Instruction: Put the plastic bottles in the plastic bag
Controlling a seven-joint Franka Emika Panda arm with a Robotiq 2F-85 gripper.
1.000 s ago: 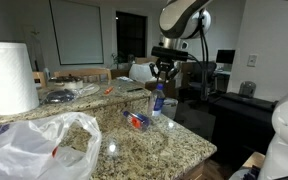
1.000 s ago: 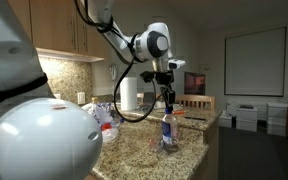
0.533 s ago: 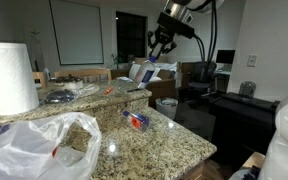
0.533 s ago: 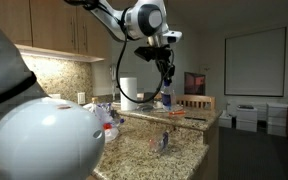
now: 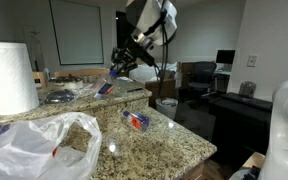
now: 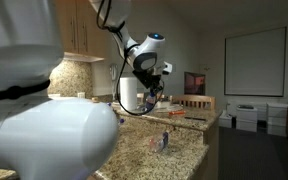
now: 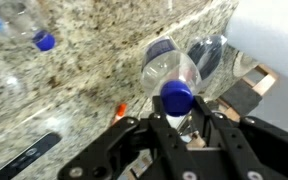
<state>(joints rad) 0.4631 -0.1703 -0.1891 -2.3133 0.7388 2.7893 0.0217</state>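
My gripper (image 5: 118,72) is shut on a clear plastic bottle (image 5: 106,85) with a blue label, held tilted in the air above the far part of the granite counter. In the wrist view the bottle (image 7: 170,68) points its blue cap at the camera, between the black fingers (image 7: 182,125). A second bottle (image 5: 136,120) with a red and blue label lies on the counter; it also shows in an exterior view (image 6: 164,142). Another bottle (image 7: 19,22) lies at the wrist view's top left. The crinkly white plastic bag (image 5: 39,148) lies at the near left, well below and left of the gripper.
A white paper towel roll (image 5: 9,78) stands at the left behind the bag and shows in the wrist view (image 7: 274,40). Clutter sits on the far counter (image 5: 69,92). A black flat object (image 7: 29,155) and a small orange item (image 7: 119,108) lie on the granite. The counter edge (image 5: 199,150) drops at the right.
The gripper closed on the upright bottle, lifted it off the counter, and carried it up and leftward toward the bag side. The lying bottle stayed put.
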